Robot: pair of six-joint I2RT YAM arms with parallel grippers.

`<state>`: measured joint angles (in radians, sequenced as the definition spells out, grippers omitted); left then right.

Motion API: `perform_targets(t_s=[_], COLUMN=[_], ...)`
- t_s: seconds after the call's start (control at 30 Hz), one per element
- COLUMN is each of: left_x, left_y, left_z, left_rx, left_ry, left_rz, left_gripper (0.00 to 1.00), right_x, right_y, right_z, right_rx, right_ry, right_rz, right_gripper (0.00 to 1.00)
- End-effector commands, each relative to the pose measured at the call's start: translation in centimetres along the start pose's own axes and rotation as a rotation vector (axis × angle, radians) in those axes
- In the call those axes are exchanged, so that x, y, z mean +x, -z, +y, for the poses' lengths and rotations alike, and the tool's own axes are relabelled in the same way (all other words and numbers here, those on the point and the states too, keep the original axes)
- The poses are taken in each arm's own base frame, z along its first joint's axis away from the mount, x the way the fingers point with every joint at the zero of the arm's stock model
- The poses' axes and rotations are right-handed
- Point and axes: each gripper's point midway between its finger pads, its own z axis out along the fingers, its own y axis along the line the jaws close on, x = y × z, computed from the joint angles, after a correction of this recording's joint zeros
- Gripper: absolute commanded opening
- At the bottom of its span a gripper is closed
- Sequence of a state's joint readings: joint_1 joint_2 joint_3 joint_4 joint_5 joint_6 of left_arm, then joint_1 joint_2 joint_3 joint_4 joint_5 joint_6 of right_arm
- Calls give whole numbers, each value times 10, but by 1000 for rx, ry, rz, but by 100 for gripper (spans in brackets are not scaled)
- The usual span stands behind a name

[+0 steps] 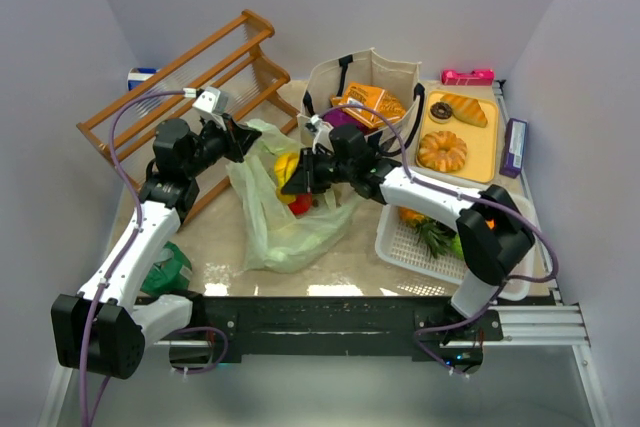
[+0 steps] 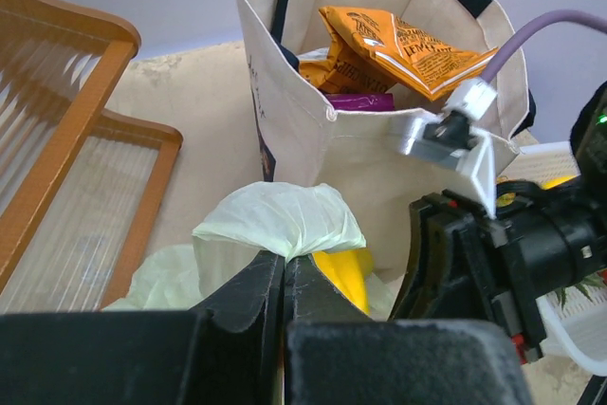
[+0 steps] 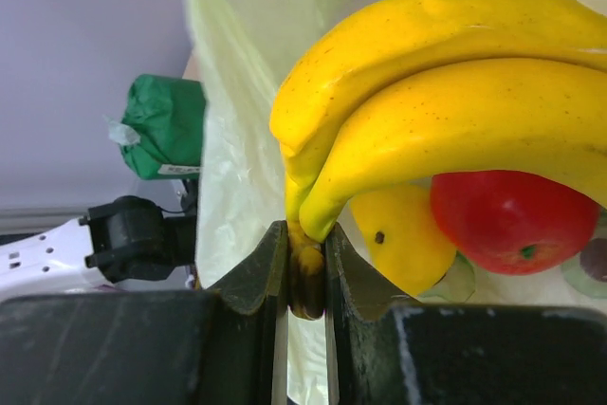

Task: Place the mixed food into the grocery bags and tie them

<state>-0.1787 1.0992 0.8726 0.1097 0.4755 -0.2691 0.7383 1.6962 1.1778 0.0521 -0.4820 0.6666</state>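
Canvas tote: the beige canvas tote (image 1: pixel 400 82) stands upright at upper centre of the top view with its mouth open. Inside, orange snack packets (image 2: pixel 398 45) lie over a purple packet (image 2: pixel 360 100).
Plastic bag: the pale green plastic bag (image 1: pixel 285 232) slumps on the counter (image 1: pixel 340 265) at centre frame, just lower left of the tote. It holds a red toy fruit (image 3: pixel 512 220) and a round yellow toy fruit (image 3: pixel 408 239).
Banana bunch: two yellow bananas (image 3: pixel 446 92) sit at the bag's mouth, above the red and yellow fruit, with the film behind them.
Right pincer: the right pincer (image 3: pixel 305 244) is clamped on the bunch's dark stem end.
Left pincer: the left pincer (image 2: pixel 285 267) is pressed together on a bunched fold of the bag's rim, at the upper left of the mouth.
Pincers: they sit near each other, on opposite sides of the bag opening.
Mesh basket: the white mesh basket (image 1: pixel 395 242) at lower right holds a pineapple (image 1: pixel 432 232). The right arm crosses above it.
Tray: the yellow tray (image 1: pixel 490 147) at upper right carries a glazed donut (image 1: pixel 442 150), a chocolate donut (image 1: pixel 441 110) and a bread loaf (image 1: pixel 465 108).
Surroundings: a wooden rack (image 1: pixel 190 87) stands at upper left behind the left arm. A dark green bundle (image 1: pixel 170 267) lies at lower left beside that arm.
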Motion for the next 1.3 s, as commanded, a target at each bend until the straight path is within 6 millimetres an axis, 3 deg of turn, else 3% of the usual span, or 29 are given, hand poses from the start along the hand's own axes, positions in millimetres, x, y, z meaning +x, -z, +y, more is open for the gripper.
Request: perform_targets(t_s=[0.0,0.2,0.5,0.6,0.8,0.87,0.9,1.07,1.17,1.27], left_x=[-19,-19,-19,-18,-15,-16,-15,-15,-14,-15], left_y=[3,2,2,1,-1,-1,-1,0,0,0], left_z=[-10,-17,-25,-29,-23,-16,-14,-4,-2,0], left_rx=[34,69,99,118,93,52,39,-20,-32,-46], left_ry=[-42,-40,-37,-28,-23,-21,-18,-6,-2,-2], left_rz=[-57,-56,-58,-58,-51,-50,-48,-51,-48,-50], left_gripper=[0,0,0,0,0,0,0,0,0,0], right_x=[-12,-22,-68,-69,-51,-44,-43,-33,-30,-27], right_y=[-14,-31,-36,-47,-64,-62,-58,-37,-21,-6], right_z=[-1,-12,-21,-20,-4,-1,4,14,21,25], right_rx=[20,52,173,206,181,178,171,163,160,163], right_ry=[23,13,-30,-8,24,40,49,79,90,97], right_rz=[-35,-62,-265,-293,-237,-219,-215,-187,-181,-187], right_gripper=[0,0,0,0,0,9,25,66,77,79])
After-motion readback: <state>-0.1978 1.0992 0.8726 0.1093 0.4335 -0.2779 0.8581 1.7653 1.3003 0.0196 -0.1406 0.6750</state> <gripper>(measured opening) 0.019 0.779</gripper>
